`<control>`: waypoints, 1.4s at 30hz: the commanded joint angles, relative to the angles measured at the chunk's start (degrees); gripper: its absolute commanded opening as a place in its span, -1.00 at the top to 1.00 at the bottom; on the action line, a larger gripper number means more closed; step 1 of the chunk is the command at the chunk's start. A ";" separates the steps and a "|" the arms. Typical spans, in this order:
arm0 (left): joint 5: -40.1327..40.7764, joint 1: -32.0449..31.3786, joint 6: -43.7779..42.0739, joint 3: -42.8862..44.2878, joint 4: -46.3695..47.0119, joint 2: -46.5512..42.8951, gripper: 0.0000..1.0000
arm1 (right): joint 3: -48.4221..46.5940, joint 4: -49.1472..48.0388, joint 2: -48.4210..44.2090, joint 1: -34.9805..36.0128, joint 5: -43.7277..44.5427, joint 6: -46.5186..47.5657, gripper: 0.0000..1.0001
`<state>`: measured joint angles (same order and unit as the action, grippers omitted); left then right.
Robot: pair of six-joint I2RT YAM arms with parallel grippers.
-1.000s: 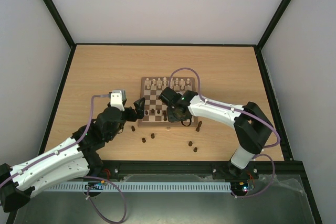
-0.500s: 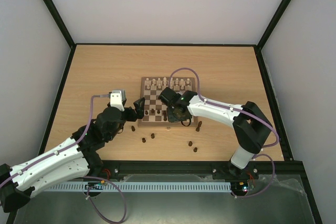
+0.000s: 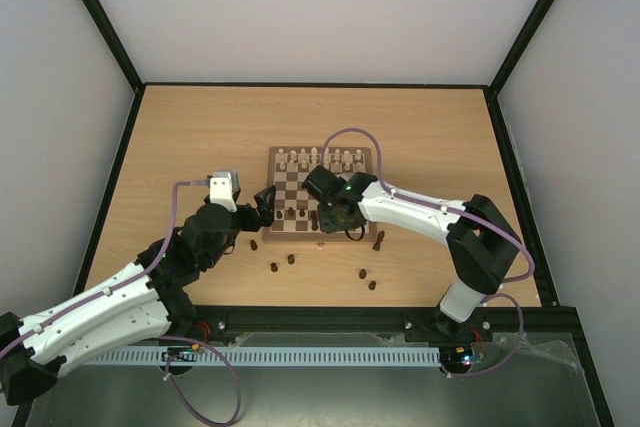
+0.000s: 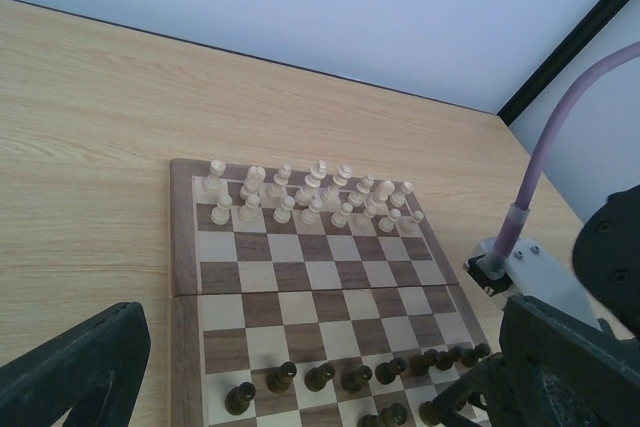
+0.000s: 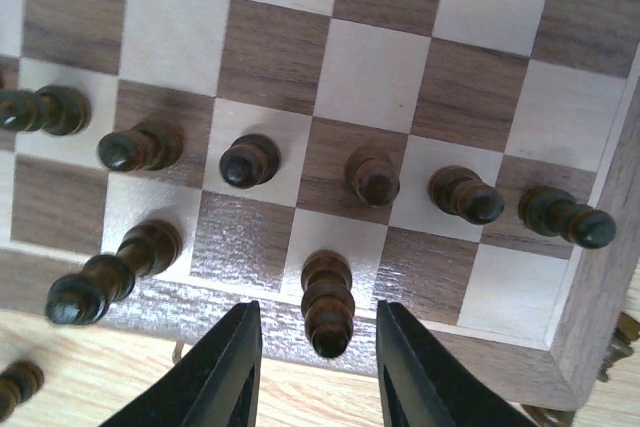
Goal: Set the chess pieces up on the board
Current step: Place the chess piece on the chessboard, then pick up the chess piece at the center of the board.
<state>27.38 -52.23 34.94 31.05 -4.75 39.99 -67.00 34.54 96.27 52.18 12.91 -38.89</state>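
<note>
At the near edge of the board (image 4: pixel 311 275), the right fingers (image 3: pixel 333 219) stand a little apart on either side of one upright dark piece (image 5: pixel 328 304). In the right wrist view a slim gap shows on each side of it, so they have hold of nothing. That piece stands on a light square of the nearest row, the third square in from the board's corner at the right of that view.

Two squares to its left in the same row stands another dark man. The row just beyond holds a line of dark chess pieces (image 5: pixel 250 160), roughly one to a square.

The left fingers (image 3: pixel 266 197) are spread wide and empty, just beside the board's left border near its front half. Their wrist camera looks across the checkered squares to the pale chessmen (image 4: pixel 310 192), which fill the two far rows.

Several more dark chessmen are off the board on the table (image 3: pixel 200 147), between its near edge and the arm bases. Some are to the left and some to the right, and one is close to the board's near right corner. Whether these are upright or lying down cannot be told from above.
</note>
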 commanded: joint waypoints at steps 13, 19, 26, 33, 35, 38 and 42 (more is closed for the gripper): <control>6.75 -0.07 0.68 0.33 -2.13 1.54 -0.98 | 14.08 -9.63 -28.96 0.64 -2.08 3.91 -0.99; 8.71 0.13 6.46 4.54 -12.95 4.97 -0.98 | 17.53 -13.78 -31.75 0.68 -2.28 7.09 -0.97; 4.97 0.12 14.63 5.58 -26.09 4.11 -0.98 | 21.51 -18.98 -33.49 0.69 -4.06 8.74 -0.97; -4.39 -0.44 18.91 7.08 -31.63 5.36 -0.98 | 23.04 -19.96 -34.72 0.66 -4.18 9.96 -0.97; -5.43 -0.49 19.61 8.92 -33.92 7.01 -0.98 | 23.66 -20.40 -35.59 0.68 -3.87 9.87 -0.97; -8.73 0.35 19.56 10.12 -34.58 7.99 -0.98 | 24.44 -20.68 -36.51 0.64 -3.94 9.81 -0.97; -14.34 2.21 18.96 12.89 -38.03 12.17 -0.97 | 25.20 -21.16 -37.01 0.70 -3.94 9.72 -0.97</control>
<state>19.84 -51.46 53.45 40.40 -37.32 48.75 -43.03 14.50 60.25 52.53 9.02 -29.78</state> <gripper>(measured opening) 0.988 0.986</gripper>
